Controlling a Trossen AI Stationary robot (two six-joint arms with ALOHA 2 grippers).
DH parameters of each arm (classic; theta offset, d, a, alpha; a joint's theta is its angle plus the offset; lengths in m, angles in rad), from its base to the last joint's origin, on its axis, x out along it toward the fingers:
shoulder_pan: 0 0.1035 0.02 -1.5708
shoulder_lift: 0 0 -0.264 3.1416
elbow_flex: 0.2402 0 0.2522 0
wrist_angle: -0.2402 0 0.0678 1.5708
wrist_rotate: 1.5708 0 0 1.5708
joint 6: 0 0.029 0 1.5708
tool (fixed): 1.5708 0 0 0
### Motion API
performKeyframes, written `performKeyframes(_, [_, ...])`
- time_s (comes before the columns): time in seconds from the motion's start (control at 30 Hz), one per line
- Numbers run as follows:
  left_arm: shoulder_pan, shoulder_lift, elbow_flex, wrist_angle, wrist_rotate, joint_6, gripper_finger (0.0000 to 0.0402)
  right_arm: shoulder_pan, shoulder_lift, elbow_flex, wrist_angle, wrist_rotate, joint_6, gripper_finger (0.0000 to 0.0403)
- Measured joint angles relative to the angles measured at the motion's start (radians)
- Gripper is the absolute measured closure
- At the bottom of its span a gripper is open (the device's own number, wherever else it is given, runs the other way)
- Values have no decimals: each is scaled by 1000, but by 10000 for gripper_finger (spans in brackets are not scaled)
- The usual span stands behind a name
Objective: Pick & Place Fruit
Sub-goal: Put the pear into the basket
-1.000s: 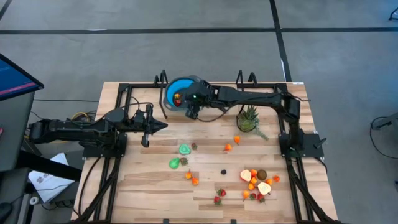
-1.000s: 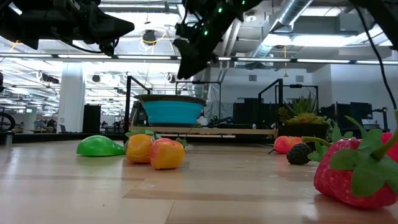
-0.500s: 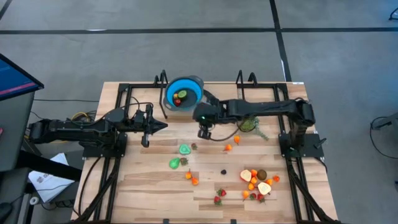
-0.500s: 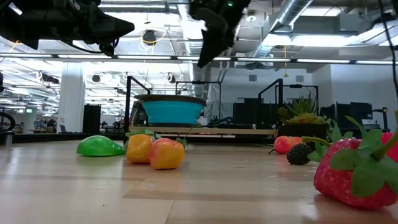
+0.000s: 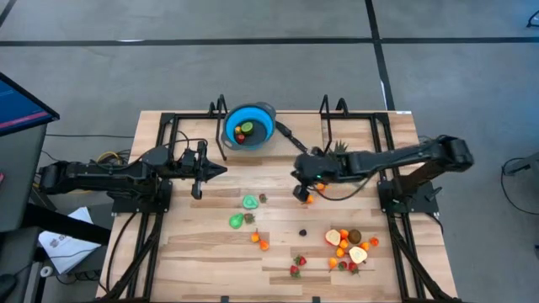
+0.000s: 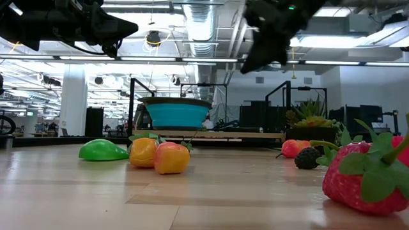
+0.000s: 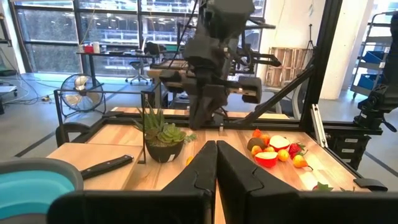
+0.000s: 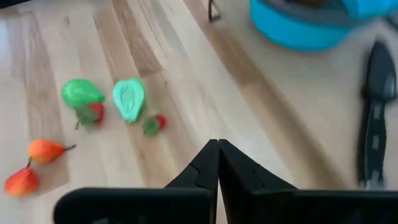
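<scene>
The right gripper (image 5: pixel 302 188) hangs over the middle of the table (image 5: pixel 202 244) with its two dark fingers (image 8: pixel 214 163) pressed together and nothing between them; a small orange fruit (image 5: pixel 309 199) lies on the wood just beside its tip, though from above I cannot tell whether the two touch; the green cut half (image 5: pixel 250 202) and the green pear (image 5: pixel 237 220) lie well apart from it, toward the left arm; the main heap of fruit (image 5: pixel 349 246), peach halves, a brown kiwi, orange pieces and strawberries, sits near the front right of the table, away from the gripper; two orange pieces (image 5: pixel 259 241) and a pair of strawberries (image 5: pixel 297 265) are scattered between; the blue bowl (image 5: pixel 249 125) at the back edge holds a few fruits already; the spiky green plant (image 7: pixel 163 132) stands behind the right arm, a black knife (image 8: pixel 375 109) lying near the bowl; the left gripper (image 5: pixel 217 171) waits above the left side of the table, fingers shut and empty.

A second ago the right gripper was over the bowl with its fingers apart; half a second ago it was midway, just past the bowl's rim; now it has swung right and forward over the boards and closed up; the left arm has not moved, nor has the fruit on the table.
</scene>
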Motion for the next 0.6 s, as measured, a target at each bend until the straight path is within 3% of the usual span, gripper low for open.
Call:
performKeyframes(0.2, [0,0,0,0,0,0,399,73,-94,-96,-71,57,255,402])
performKeyframes(0.43, [0,0,0,0,0,0,399,181,-107,-105,-380,182,698,402])
performKeyframes(0.6, [0,0,0,0,0,0,399,219,-74,-105,-523,186,966,402])
